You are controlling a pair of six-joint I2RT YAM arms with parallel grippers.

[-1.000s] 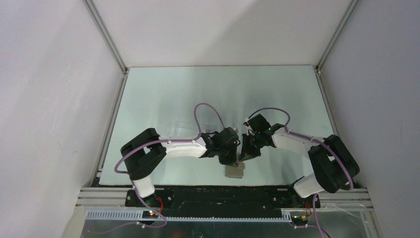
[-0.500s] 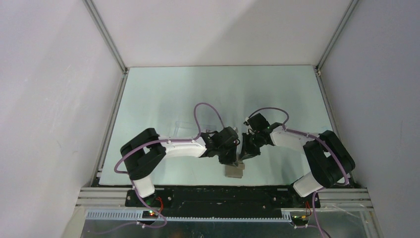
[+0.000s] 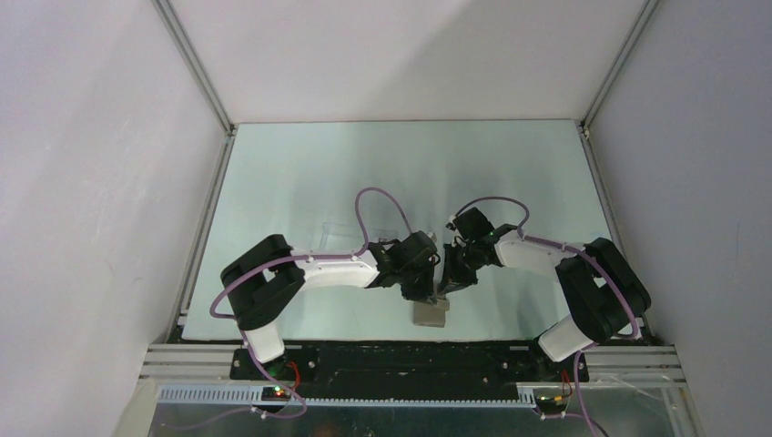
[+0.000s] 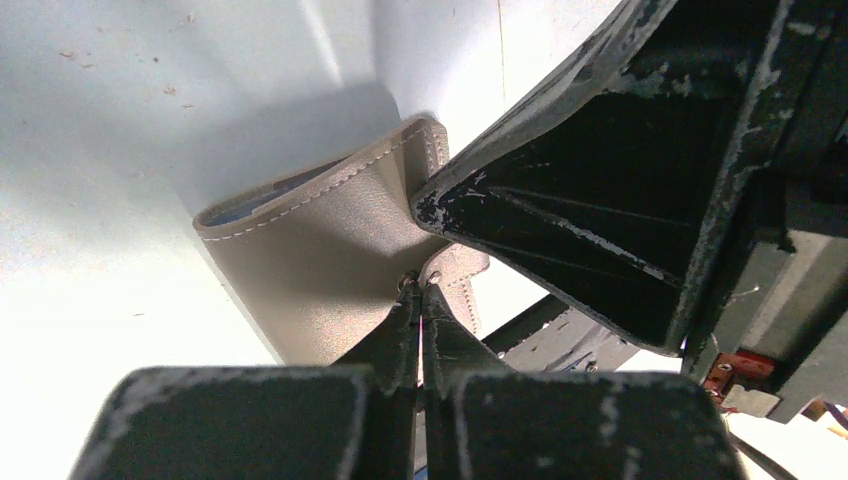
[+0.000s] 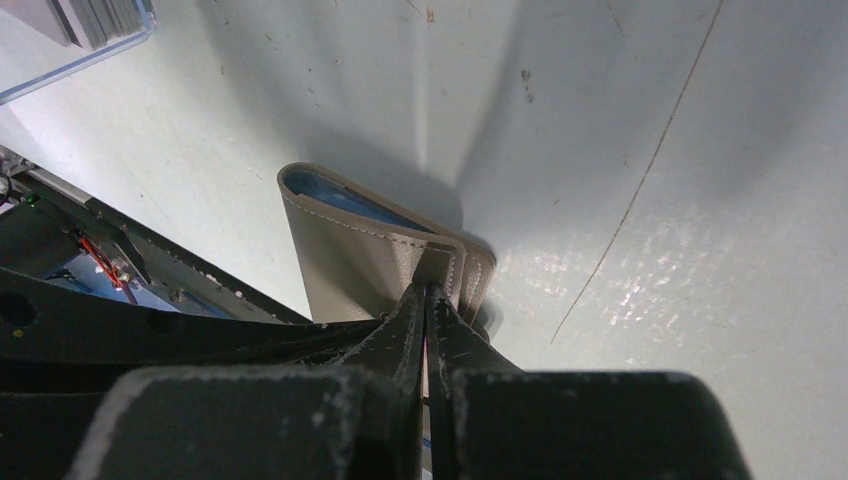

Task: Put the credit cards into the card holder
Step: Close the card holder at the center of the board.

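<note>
The card holder, a grey-brown fold-over wallet with light blue lining, sits near the table's front edge. It stands slightly agape in both wrist views. My left gripper is shut, its tips touching the wallet's face beside the tab. My right gripper is shut too, its tips against the stitched tab; whether either pinches the tab is hidden. The credit cards show as a pale stack inside a clear box at the right wrist view's top left.
The clear plastic box lies on the table behind my left forearm. The table's front edge and black rail run just below the wallet. White walls enclose the table on three sides.
My right arm's elbow has drifted slightly left. Both grippers stay shut at the wallet, which has not moved.
</note>
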